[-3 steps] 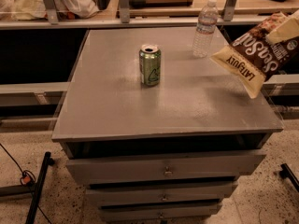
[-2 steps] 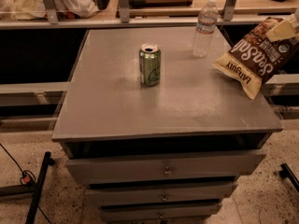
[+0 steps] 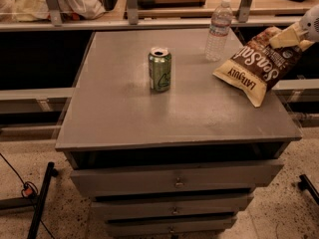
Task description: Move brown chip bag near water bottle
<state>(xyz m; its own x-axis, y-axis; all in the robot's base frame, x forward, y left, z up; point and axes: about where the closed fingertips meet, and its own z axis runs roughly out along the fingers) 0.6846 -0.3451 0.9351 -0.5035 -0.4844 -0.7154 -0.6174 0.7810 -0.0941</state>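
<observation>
Gripper (image 3: 283,38) at the far right edge of the camera view, high over the back right corner of the grey cabinet top (image 3: 149,118) — cream fingers (image 3: 288,35) pinched together on the upper edge of the brown chip bag (image 3: 256,66), nothing between them but the bag's own foil. Bag hanging down and to the left from the gripper, tilted, white "Sea Salt" script running aslant, tan band lowest. Bottom corner down at the tabletop below the gripper; contact there impossible to tell.

Water bottle (image 3: 218,31) to the left of the gripper, at about the same height in the view, upright, white cap on — near the bag's left edge but apart from it. Green can (image 3: 160,69) farther left again and a little nearer the front, upright, well apart from both bag and bottle.

Below the gripper and toward the front, three drawers (image 3: 174,180) stacked under the top. Behind the bottle, a pale shelf (image 3: 99,20) with metal uprights.
</observation>
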